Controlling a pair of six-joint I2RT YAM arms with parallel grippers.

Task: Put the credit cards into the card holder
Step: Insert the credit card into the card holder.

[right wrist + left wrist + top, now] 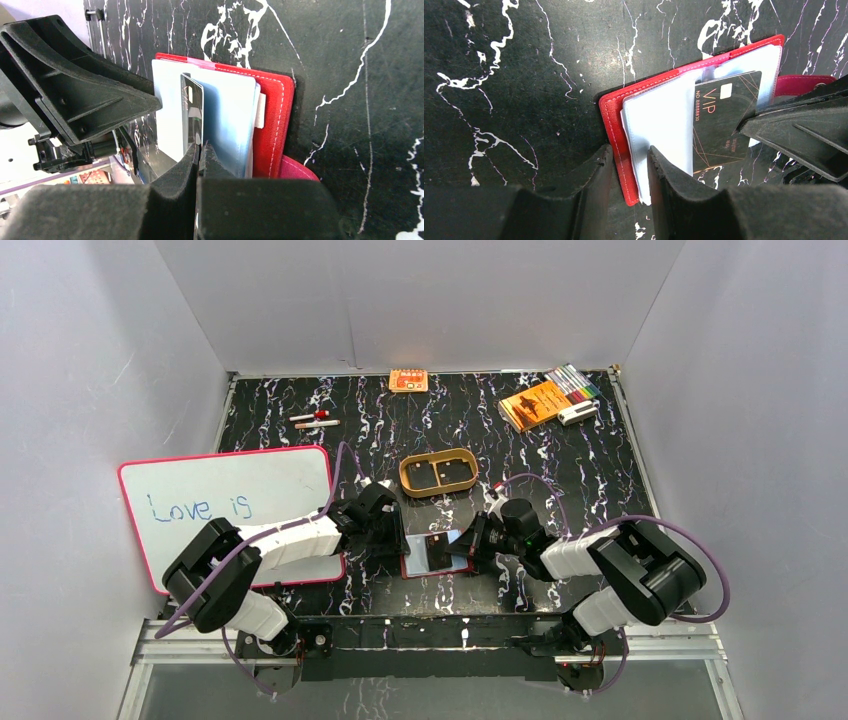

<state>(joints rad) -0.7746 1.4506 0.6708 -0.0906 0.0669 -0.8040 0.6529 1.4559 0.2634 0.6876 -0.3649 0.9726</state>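
- Red card holder (616,125) is lying open on the desk (524,75), between my two hands.
- My left hand (629,150) is straddling its outer edge with the fingers apart; I cannot tell whether it is pressing down.
- My right hand (201,150) is pinching the dark card (724,120), which is resting over the clear pockets and, I am judging, is not yet seated.
- I am not making out whether other cards are already inside, so the task is looking part-way at best.
- Farther out, the tan tray (404,475) is sitting apart.
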